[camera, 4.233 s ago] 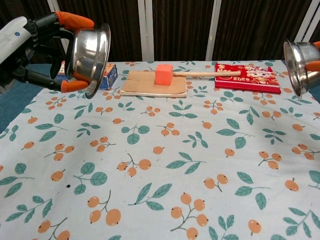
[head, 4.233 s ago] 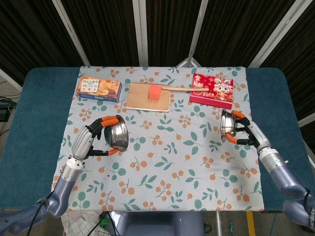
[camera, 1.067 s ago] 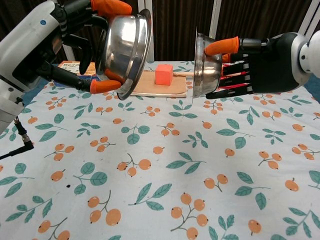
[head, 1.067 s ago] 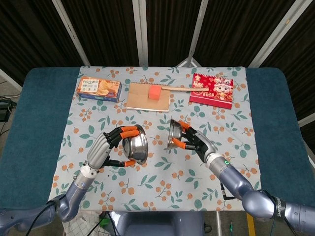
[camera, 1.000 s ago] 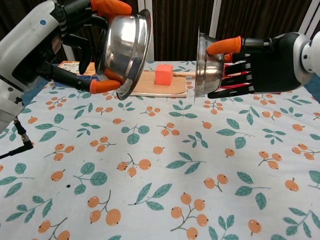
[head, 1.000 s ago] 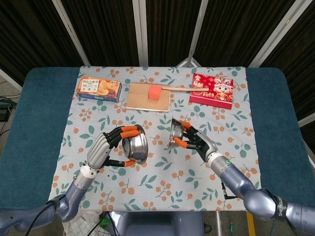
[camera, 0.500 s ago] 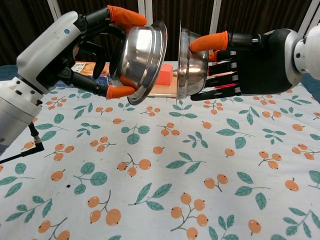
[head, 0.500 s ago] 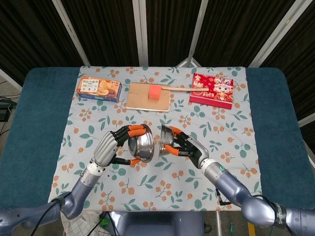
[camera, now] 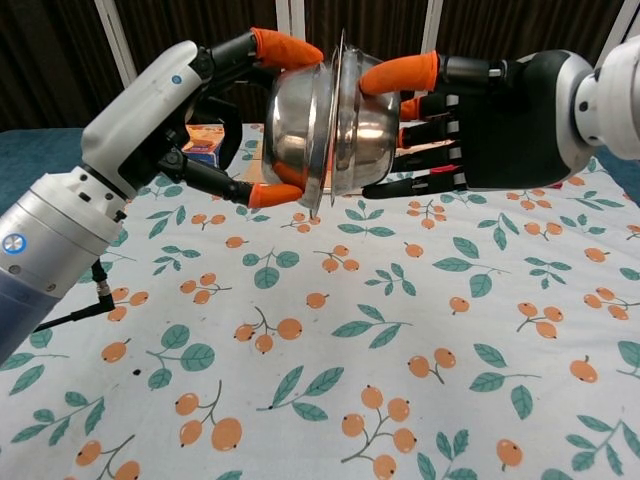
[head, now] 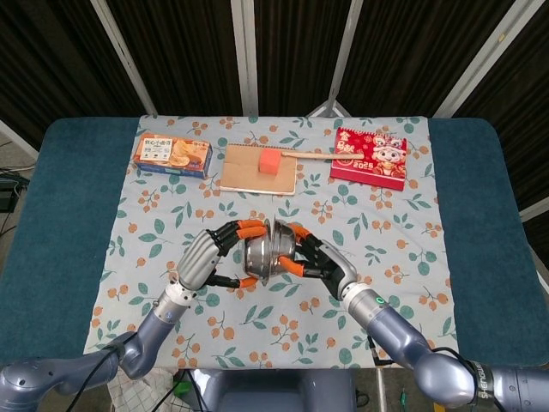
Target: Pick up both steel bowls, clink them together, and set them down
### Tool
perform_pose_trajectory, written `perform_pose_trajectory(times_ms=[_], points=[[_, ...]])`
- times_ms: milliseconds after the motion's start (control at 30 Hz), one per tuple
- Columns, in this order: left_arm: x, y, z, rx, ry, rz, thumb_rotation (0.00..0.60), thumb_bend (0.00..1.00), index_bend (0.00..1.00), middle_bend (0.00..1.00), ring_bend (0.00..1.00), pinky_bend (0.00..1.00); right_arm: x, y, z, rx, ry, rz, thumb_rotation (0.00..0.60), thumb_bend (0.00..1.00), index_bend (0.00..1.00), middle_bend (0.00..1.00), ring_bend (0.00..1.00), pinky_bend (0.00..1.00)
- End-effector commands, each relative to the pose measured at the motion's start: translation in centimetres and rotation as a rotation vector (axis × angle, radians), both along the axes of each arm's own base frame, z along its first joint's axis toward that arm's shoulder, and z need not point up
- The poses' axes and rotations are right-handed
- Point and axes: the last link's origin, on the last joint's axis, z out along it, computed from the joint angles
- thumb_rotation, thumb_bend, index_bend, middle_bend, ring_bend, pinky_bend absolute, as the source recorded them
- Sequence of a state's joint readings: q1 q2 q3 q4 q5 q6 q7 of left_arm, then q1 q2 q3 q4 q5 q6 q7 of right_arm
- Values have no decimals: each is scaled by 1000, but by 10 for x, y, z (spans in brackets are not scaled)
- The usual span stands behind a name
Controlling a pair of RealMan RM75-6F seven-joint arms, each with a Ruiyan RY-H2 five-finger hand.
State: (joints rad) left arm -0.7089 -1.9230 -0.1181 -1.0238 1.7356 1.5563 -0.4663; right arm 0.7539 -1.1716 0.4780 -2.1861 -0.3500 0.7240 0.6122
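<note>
Both steel bowls are up in the air over the middle of the bench (head: 77, 215), rims pressed together — the clink itself, by the look of it. The left robot hand (camera: 215, 110) clamps the left bowl (camera: 295, 125) from behind, fingers gripping its outer wall. The right robot hand (camera: 470, 110) clamps the right bowl (camera: 365, 125) the same way, palms facing so the open mouths meet squarely.

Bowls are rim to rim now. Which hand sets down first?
Either. The left hand holds its bowl on edge, mouth toward the other bowl; the right hand holds its bowl upright on edge.
</note>
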Motion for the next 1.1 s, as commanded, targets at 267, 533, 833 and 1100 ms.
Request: perform_pose_trajectory(times_ms=[267, 533, 833, 1100], points=[[2, -3, 0, 14, -2, -20, 600, 287, 565, 683, 532, 710, -4, -2, 4, -10, 1, -9, 600, 483, 803, 819, 693, 527], [-2, -9, 7, 28, -1, -36, 600, 287, 565, 683, 532, 710, -12, -6, 10, -33, 12, -17, 600, 483, 803, 819, 692, 527], [-8, -16, 21, 49, -8, -52, 600, 286, 565, 683, 531, 710, -35, -19, 21, -87, 49, -58, 600, 484, 803, 819, 692, 527], [-20, -14, 30, 71, 59, -28, 600, 295, 557, 683, 532, 710, -71, -31, 31, -228, 271, 20, 600, 484, 803, 819, 693, 526]])
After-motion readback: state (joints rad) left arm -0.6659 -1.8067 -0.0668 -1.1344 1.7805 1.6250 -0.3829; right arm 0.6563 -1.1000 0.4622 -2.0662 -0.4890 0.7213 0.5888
